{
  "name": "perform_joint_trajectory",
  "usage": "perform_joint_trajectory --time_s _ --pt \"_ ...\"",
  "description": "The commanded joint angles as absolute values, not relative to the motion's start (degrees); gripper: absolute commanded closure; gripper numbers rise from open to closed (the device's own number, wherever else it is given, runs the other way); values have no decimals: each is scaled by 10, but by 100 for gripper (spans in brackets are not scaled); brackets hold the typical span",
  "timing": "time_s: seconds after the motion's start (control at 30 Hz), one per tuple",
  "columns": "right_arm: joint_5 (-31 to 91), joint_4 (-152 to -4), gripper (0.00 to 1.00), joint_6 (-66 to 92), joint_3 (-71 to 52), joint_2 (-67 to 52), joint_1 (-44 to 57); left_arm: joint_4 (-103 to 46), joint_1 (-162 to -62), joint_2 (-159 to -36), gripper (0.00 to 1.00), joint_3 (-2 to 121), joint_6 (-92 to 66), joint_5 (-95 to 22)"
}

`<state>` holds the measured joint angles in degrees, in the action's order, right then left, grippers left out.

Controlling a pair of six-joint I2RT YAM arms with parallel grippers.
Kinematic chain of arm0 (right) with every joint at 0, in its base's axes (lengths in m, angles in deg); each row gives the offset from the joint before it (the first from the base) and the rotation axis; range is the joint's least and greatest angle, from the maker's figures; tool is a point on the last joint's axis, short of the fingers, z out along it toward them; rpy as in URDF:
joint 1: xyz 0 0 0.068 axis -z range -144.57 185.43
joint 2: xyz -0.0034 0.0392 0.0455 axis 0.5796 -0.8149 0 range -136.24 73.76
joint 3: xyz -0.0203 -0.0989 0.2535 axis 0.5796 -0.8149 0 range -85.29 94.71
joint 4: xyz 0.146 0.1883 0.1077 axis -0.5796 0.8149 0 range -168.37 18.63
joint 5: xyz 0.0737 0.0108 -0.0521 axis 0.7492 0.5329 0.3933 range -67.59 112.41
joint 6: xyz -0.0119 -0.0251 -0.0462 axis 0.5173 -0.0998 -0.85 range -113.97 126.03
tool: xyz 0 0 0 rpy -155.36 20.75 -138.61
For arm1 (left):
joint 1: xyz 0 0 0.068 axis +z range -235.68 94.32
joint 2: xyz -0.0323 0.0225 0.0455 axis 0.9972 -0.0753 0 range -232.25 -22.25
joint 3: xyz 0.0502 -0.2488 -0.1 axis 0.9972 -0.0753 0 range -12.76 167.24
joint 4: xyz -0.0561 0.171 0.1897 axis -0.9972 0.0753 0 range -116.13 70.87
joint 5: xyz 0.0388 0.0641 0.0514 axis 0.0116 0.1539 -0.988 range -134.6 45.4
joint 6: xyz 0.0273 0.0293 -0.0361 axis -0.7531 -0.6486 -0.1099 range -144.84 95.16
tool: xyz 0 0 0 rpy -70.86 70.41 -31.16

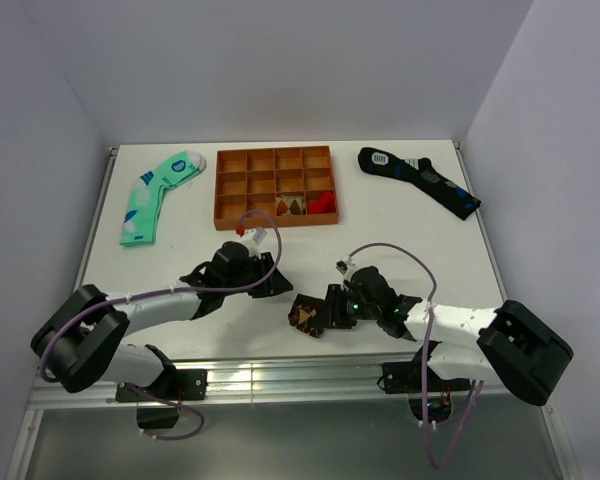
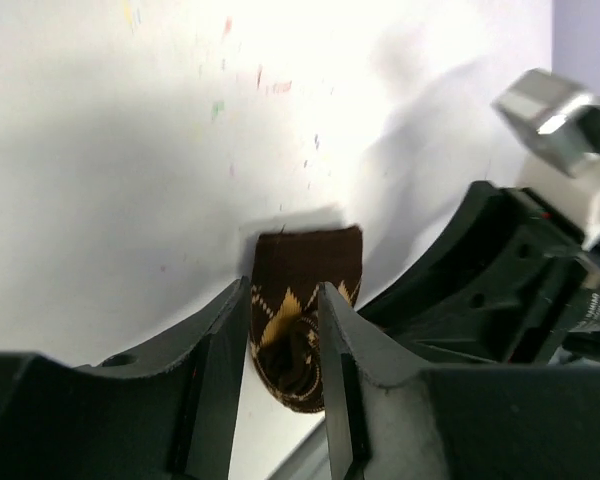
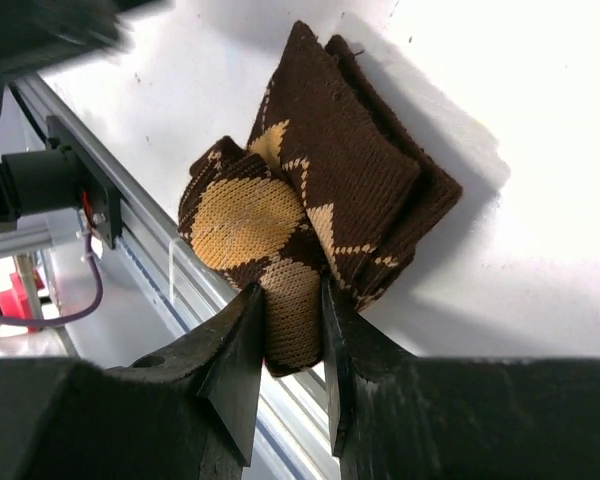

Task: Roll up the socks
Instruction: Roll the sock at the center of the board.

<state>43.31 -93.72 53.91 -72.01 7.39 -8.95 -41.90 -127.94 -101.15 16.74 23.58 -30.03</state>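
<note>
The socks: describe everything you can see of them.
The socks are a brown knit argyle pair with tan diamonds and thin beige lines. They are partly rolled into a loose bundle, with flat dark-brown layers sticking out on one side. They lie on the white table near its front edge, beside the metal rail. The right gripper pinches the rolled end. The left gripper is open nearby and does not touch them.

Socks (image 1: pixel 304 313) lay partly hidden behind right hand (image 1: pixel 322 308), overhead view; items (image 1: pixel 302 206) in tray (image 1: pixel 219 190) were too small to identify.
</note>
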Motion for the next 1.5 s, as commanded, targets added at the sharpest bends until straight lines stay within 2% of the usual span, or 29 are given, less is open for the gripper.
perform_joint_trajectory --time_s 0.0,0.2,0.4,0.63,0.93,1.07,1.47 --pt "461 -828 67 487 -697 29 -62 -467 -1287 -971 60 149 188 -355" --pt "523 -773 68 438 -621 -55 -28 -520 -1333 -938 60 105 174 -433" --pt "586 -743 68 405 -574 -109 -2 -600 -1432 -932 59 66 157 -531" --pt "646 -707 68 370 -530 -165 34 -681 -1447 -943 56 29 121 -557" --pt "661 -626 68 328 -472 -192 55 -796 -1448 -981 52 -4 83 -517" --pt "657 -594 68 316 -457 -199 57 -826 -1448 -1000 45 -3 75 -484" --pt "638 -563 69 293 -436 -219 58 -870 -1448 -1046 45 -10 74 -455"
